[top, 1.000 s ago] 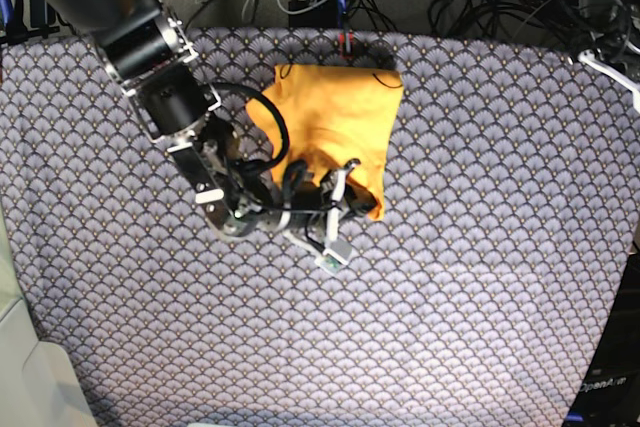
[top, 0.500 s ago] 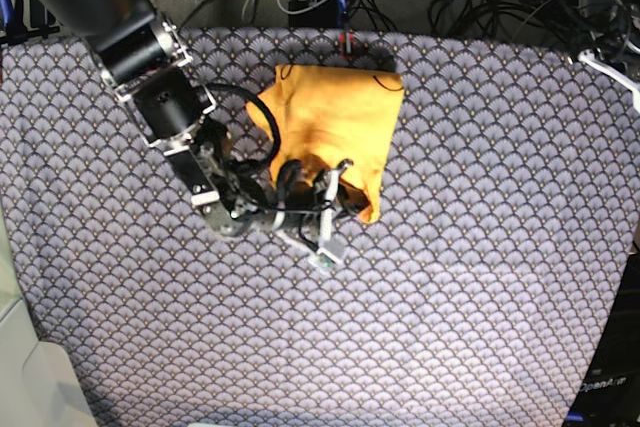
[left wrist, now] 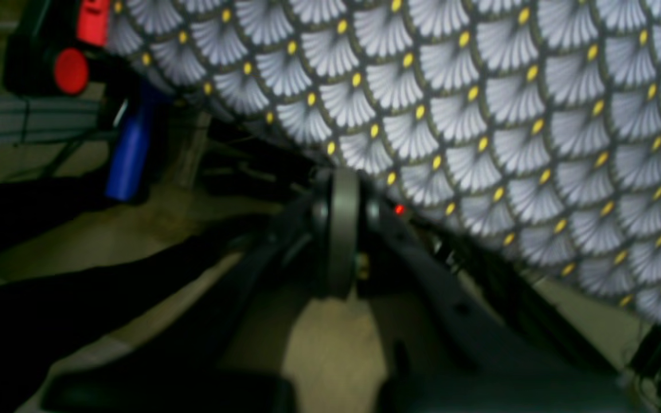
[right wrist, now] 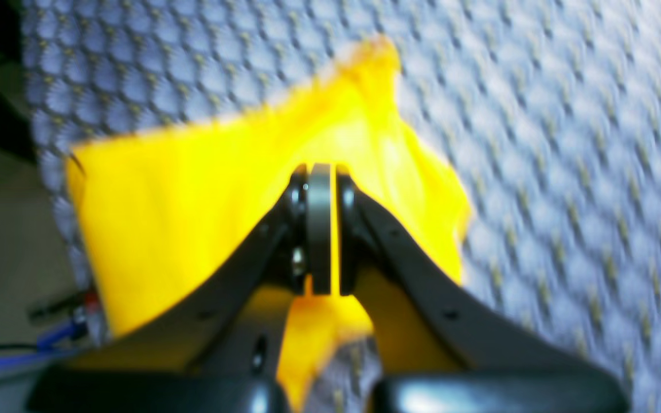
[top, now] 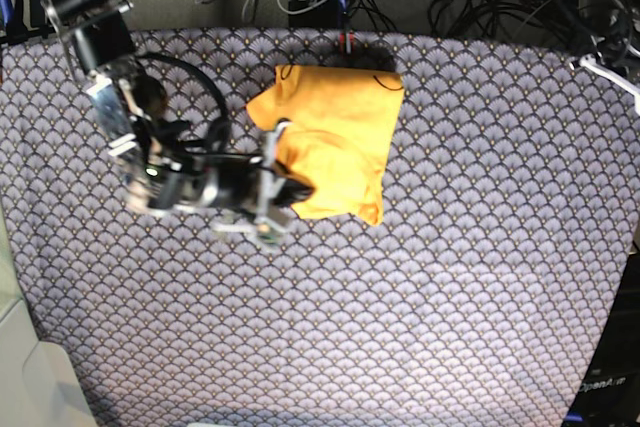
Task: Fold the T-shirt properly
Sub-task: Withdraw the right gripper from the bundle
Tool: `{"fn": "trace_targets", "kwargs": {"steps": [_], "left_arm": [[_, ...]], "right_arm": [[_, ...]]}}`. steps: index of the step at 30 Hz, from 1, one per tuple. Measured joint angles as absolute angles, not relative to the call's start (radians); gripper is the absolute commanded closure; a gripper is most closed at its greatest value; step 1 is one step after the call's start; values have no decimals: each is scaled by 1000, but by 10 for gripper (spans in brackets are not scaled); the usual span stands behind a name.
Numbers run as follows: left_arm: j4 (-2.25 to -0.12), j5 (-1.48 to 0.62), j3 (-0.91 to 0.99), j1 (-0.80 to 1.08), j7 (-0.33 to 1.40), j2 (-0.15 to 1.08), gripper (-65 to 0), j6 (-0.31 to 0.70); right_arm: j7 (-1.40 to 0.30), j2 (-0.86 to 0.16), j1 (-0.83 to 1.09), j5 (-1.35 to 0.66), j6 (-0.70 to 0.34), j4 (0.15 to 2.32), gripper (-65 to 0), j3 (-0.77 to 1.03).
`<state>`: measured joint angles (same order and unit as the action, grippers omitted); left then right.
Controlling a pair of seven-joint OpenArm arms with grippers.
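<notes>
Item: plain yellow-orange cloth T-shirt [top: 335,137], bunched, on blue-grey scale-patterned table [top: 480,277], far-centre. Right pincer [top: 290,190] pressed together at shirt's near-left edge; you cannot tell if cloth pinched. Left pincer [left wrist: 343,229] pressed together, empty, off table edge. Right arm nearer.

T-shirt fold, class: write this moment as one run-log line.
T-shirt: bunched, far-centre of table cloth | right gripper: shut, at its left edge, hold unclear | left gripper: shut, off the cloth's edge
</notes>
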<state>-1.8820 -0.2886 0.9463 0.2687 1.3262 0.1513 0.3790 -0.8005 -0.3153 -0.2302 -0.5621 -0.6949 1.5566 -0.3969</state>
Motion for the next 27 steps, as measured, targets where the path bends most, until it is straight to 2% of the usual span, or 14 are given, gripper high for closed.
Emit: {"fn": "trace_targets", "kwargs": {"steps": [4,11,18,22,27], "left_arm": [[-1878,-295,937,212,1325,145,0,379],[-1873,-287,741,113,1326,86,0,379],[-1744,-283,550,-18,1314,7,0,371],[-1610,-269,509,-21,1208,-11,0,368],[-1478,-285,365,-16,1079,-6,0,371]], "right_arm": [[-816,-366,-101,-554,-693,1623,0,-184],[-846,-376,147,-555,-693,1733,0,63],[-847,-296,302,-559,-692,1905,0,130],[-863,-262,355,-557,-695,1921,0,123],[-850,-244,356,-558,-694,1922,0,121]]}}
